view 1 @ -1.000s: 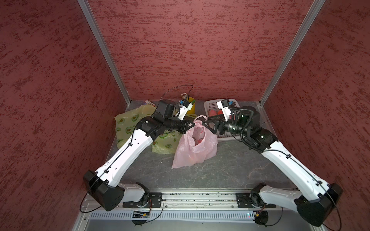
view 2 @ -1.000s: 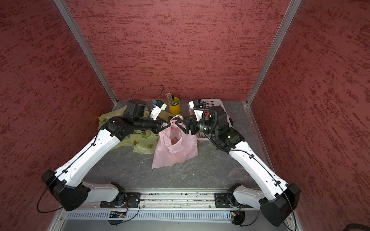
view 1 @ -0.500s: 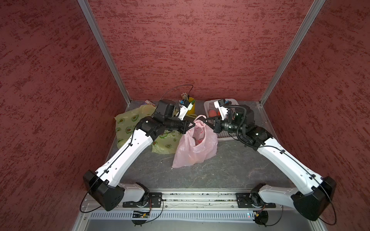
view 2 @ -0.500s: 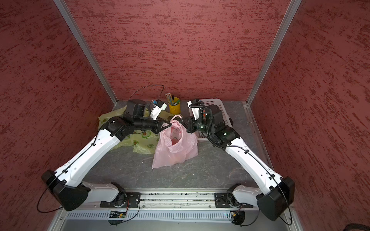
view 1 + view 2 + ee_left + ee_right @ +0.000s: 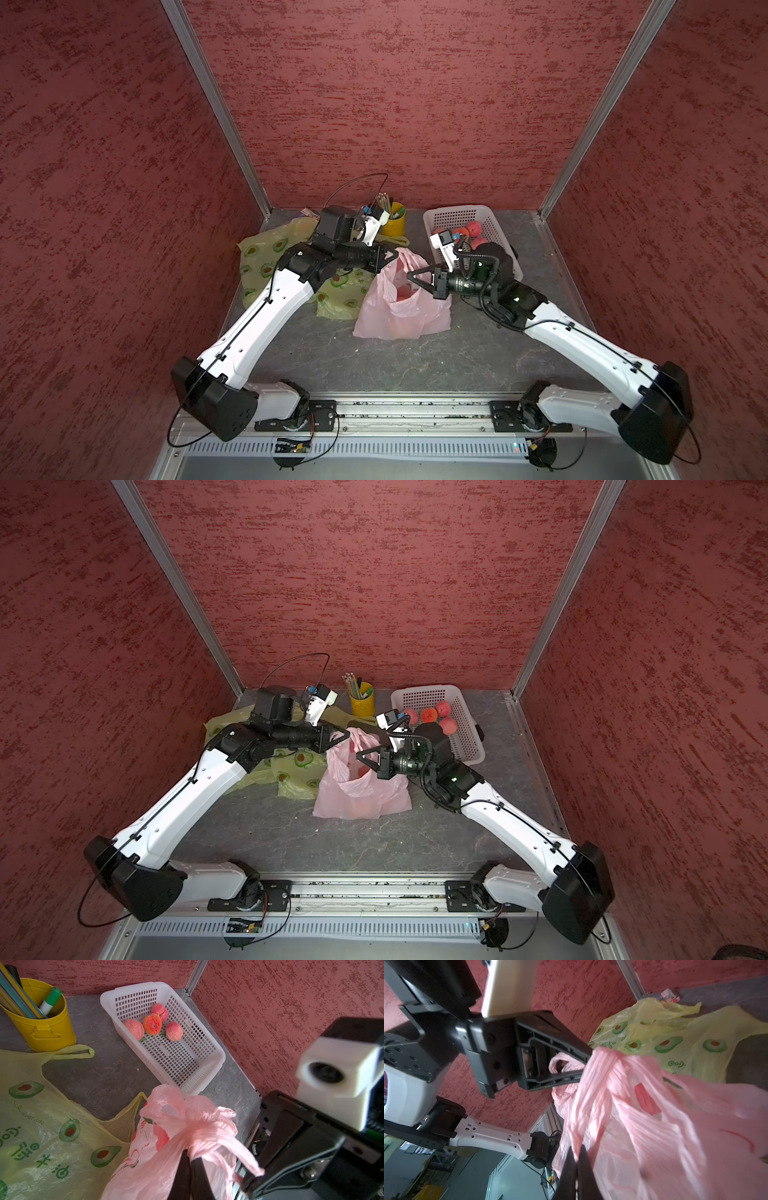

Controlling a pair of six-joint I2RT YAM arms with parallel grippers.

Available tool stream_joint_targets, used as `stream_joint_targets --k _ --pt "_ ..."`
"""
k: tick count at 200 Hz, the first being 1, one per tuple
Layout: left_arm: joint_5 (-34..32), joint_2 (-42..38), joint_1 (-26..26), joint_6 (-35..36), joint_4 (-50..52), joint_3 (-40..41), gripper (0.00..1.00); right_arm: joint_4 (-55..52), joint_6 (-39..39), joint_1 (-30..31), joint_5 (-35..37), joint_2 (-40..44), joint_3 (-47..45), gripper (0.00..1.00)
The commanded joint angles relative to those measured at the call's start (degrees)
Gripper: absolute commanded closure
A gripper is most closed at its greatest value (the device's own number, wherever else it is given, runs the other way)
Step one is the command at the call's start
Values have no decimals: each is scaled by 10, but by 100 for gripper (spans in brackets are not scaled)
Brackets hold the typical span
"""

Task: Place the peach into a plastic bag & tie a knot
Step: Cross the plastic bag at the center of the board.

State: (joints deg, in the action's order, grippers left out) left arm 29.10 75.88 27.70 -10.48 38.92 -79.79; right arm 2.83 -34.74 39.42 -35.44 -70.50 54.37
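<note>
The pink plastic bag [image 5: 401, 309] stands in the middle of the table in both top views, its handles pulled up. A reddish peach [image 5: 402, 293] shows through its open top. My left gripper [image 5: 394, 255] is shut on a gathered pink handle [image 5: 207, 1132] at the bag's far-left side; its jaws [image 5: 192, 1156] pinch the twisted plastic. My right gripper [image 5: 410, 274] is shut on the bag's other handle [image 5: 593, 1093], just over the mouth, with the film between its closed tips [image 5: 578, 1150]. The two grippers stand close together, tip to tip.
A white basket [image 5: 424, 692] with several peaches [image 5: 428, 715] sits at the back right, behind my right wrist. A yellow pen cup [image 5: 362, 703] stands at the back centre. A yellow avocado-print bag [image 5: 266, 257] lies flat under my left arm.
My right gripper, open a second ago, has shut on the bag's handle and shifted slightly forward over the bag's mouth. The left gripper has kept its hold in place.
</note>
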Motion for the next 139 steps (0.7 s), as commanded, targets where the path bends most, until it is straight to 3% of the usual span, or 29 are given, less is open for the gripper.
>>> stream_joint_targets --k 1,74,139 --pt "13 -8 -4 -9 -24 3 100 71 -28 13 -1 -28 -1 100" --pt "27 -11 -5 -1 3 6 100 70 -11 13 52 -65 16 100" --pt "24 -11 -4 1 16 6 81 74 -14 13 65 -51 7 100"
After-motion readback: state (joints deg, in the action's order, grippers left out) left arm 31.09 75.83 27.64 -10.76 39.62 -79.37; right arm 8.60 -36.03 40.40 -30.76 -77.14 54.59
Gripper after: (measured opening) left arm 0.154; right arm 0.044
